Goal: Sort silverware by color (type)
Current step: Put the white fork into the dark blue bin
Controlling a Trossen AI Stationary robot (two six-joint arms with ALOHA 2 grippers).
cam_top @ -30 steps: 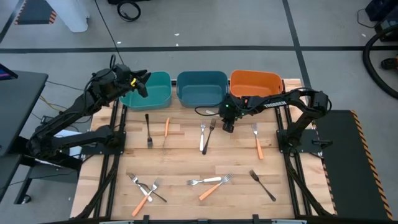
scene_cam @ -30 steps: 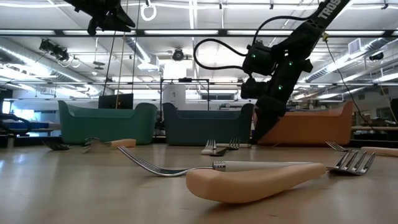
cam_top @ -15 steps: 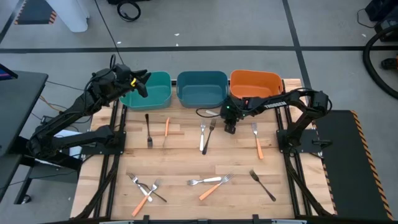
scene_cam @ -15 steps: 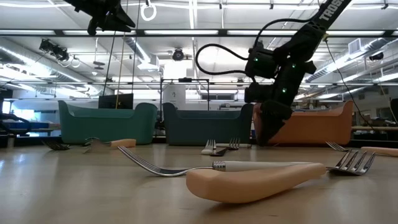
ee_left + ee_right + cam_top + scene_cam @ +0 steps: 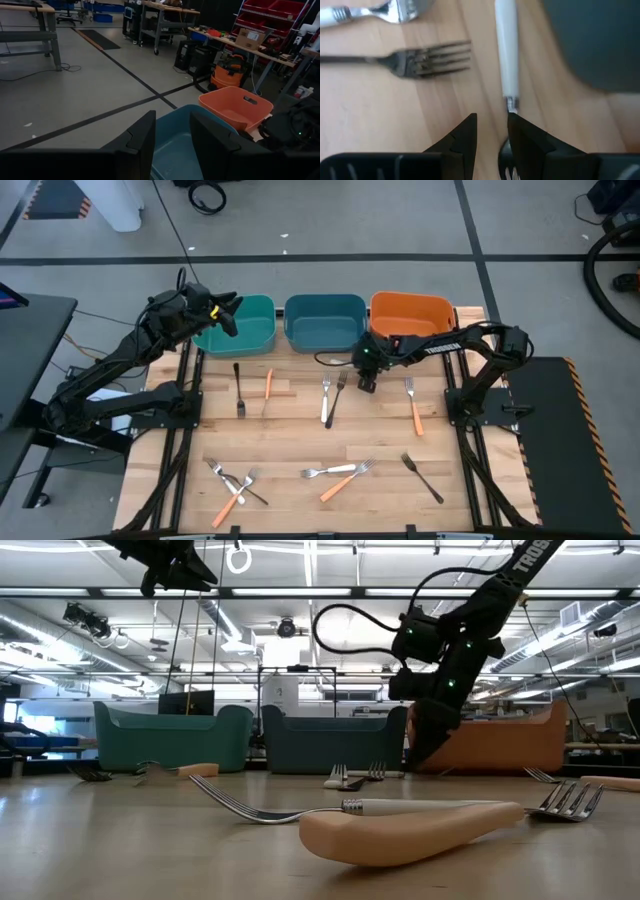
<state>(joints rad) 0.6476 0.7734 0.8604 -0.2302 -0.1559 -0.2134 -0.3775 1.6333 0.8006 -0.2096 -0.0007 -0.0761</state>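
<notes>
R claw (image 5: 366, 383), fingers narrowly apart, hovers just right of black fork (image 5: 337, 394) near orange bin (image 5: 410, 317); L claw (image 5: 228, 313), slightly open, over teal bin (image 5: 240, 325).

We see a grey concrete floor (image 5: 330, 220) crossed by dark tape lines (image 5: 135, 77), long ceiling lights (image 5: 300, 592) over an open workshop, workbenches (image 5: 165, 10), red shelf bins (image 5: 280, 12), a black floor mat (image 5: 97, 39).

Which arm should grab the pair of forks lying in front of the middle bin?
Right. The right gripper hangs just beside those forks, fingers pointing down at the table. The left gripper is up over the teal bin, farther away.
</notes>
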